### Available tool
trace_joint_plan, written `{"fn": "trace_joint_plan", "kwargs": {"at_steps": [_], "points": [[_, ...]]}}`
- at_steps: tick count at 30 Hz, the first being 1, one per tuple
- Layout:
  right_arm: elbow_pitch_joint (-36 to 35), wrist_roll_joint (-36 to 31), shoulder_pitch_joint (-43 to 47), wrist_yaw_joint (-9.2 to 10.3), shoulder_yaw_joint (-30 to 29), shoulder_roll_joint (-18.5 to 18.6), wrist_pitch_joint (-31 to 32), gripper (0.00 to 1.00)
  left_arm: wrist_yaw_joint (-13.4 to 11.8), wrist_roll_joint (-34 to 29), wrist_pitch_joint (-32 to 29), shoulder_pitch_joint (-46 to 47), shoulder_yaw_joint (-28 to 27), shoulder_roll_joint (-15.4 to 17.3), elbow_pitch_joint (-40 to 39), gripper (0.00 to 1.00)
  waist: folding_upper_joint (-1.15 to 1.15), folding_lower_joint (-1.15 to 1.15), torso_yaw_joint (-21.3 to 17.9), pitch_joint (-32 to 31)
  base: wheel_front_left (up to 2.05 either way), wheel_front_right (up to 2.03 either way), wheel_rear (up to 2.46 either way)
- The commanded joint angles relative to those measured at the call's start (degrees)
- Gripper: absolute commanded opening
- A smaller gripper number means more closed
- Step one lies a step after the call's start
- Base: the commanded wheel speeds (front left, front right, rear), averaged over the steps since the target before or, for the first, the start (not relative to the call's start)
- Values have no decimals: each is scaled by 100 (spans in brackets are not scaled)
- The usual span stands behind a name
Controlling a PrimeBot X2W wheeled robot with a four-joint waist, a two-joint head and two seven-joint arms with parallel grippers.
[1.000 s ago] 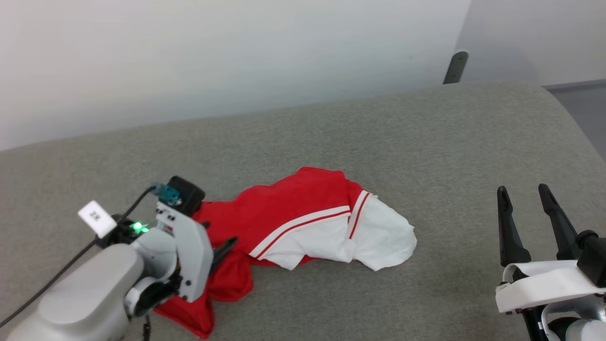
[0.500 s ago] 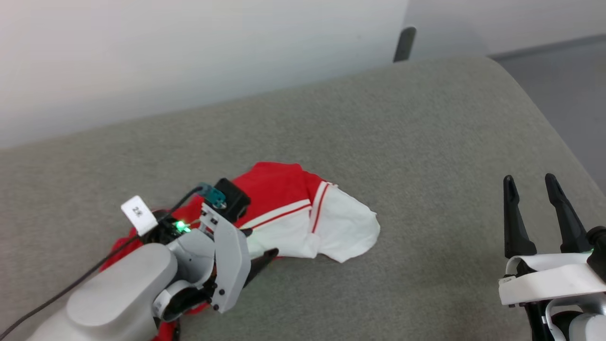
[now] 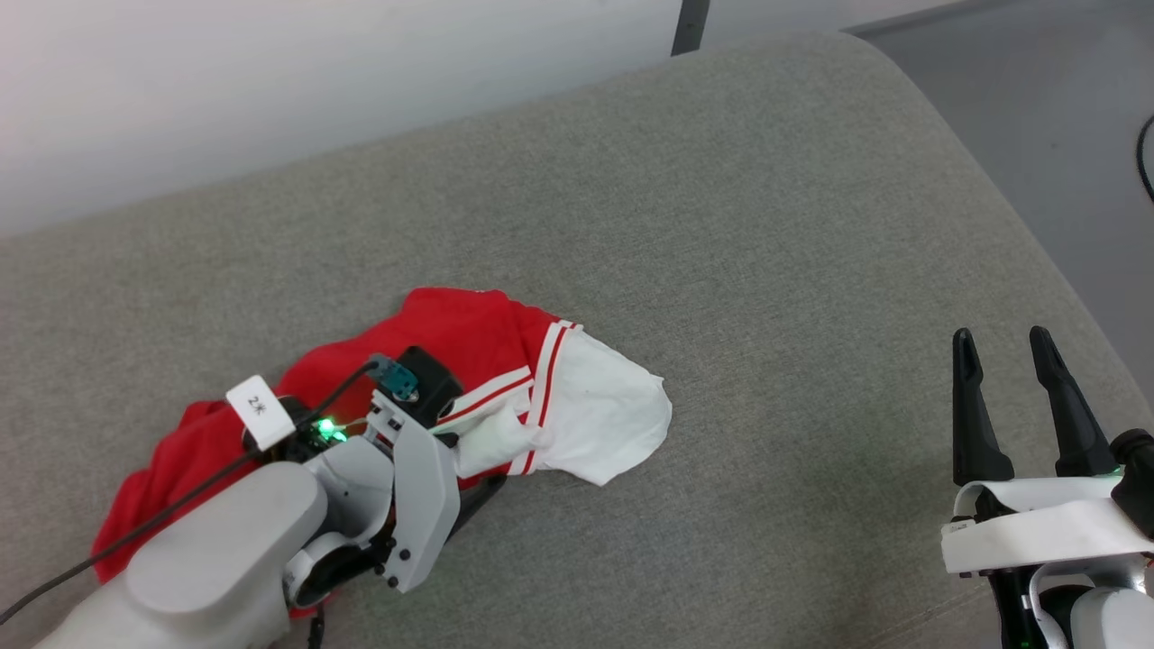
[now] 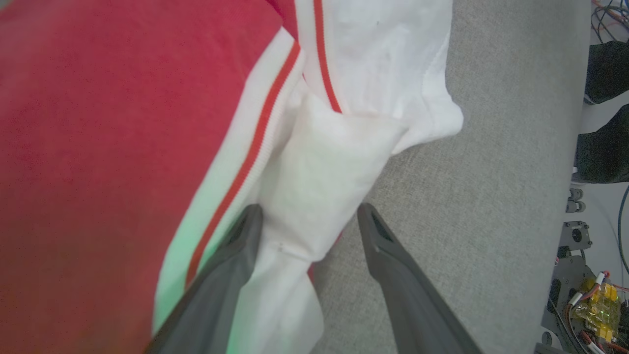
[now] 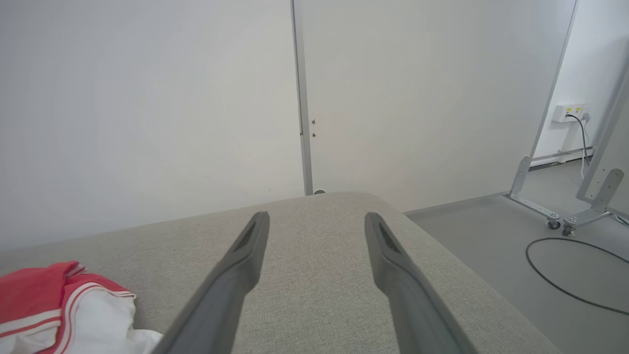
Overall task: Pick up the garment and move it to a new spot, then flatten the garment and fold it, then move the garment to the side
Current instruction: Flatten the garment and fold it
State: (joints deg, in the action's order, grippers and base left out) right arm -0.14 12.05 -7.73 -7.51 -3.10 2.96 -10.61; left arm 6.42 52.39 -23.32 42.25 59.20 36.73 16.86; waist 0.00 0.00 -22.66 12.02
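**Left claw wide open around the jersey sleeve, nothing pinched yet**

So the garment [image 3: 451, 324] is lying crumpled on the left half of the grey cushion [image 3: 766, 270], red body bunched up towards the robot's left and the white sleeve panel spilling out to the right. The left gripper [image 4: 309, 209] is right down on it with its jaws spread wide. In the left wrist view a rolled fold of white sleeve sits between the two fingers, but they aren't squeezing it. The right gripper [image 3: 1001, 338] is spread too and empty, parked over the right side of the cushion, well apart from the cloth.

Handling-wise this looks like thin, floppy jersey — light, no stiffness, and it'll sag and trail the moment it's lifted. I'd guess that fold between the fingers is a decent bite, since it's several layers thick. The striped trim band [image 4: 255, 147] just beside it looks firmer still. A single flat layer would probably slide out. Spreading it flat later likely needs both claws.
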Motion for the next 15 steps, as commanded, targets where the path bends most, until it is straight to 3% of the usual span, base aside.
{"fn": "trace_joint_plan", "kwargs": {"at_steps": [1,2,3,4,5,7,8,9,11,13,15], "points": [[20,30,-84,3,11,-13,-52,100,28,-12,13,57,34,-12,18,100,0,0,-54,63,0,0,0],[32,35,-82,3,-1,-14,-58,100,42,0,6,75,53,-22,27,90,0,0,-49,69,0,0,0],[47,38,-80,3,-9,-14,-62,100,54,12,7,97,69,-26,31,71,0,0,-45,75,0,0,0],[62,40,-81,3,-11,-14,-71,100,59,13,17,116,85,-28,32,74,0,0,-41,78,0,0,0],[77,40,-89,3,-14,-14,-83,100,66,28,9,128,109,-35,20,51,0,0,-34,78,0,0,0],[99,34,-106,3,-13,-14,-93,100,70,38,-2,187,137,-41,-29,49,0,0,-12,79,0,0,0],[107,29,-108,3,-11,-14,-98,100,77,27,6,225,149,-34,-50,56,0,0,0,77,0,0,0],[118,22,-113,3,-9,-14,-101,100,82,52,-19,236,166,-28,-68,43,0,0,13,73,0,0,0],[127,5,-119,3,-1,-13,-95,100,90,85,-30,269,190,-17,-113,40,0,0,41,60,0,0,0],[140,-7,-119,3,8,-13,-89,100,94,116,-55,299,210,-4,-154,3,0,0,66,42,0,0,0],[147,-18,-108,3,17,-13,-80,100,99,112,-44,337,228,8,-209,0,0,0,91,20,0,0,0]]}}
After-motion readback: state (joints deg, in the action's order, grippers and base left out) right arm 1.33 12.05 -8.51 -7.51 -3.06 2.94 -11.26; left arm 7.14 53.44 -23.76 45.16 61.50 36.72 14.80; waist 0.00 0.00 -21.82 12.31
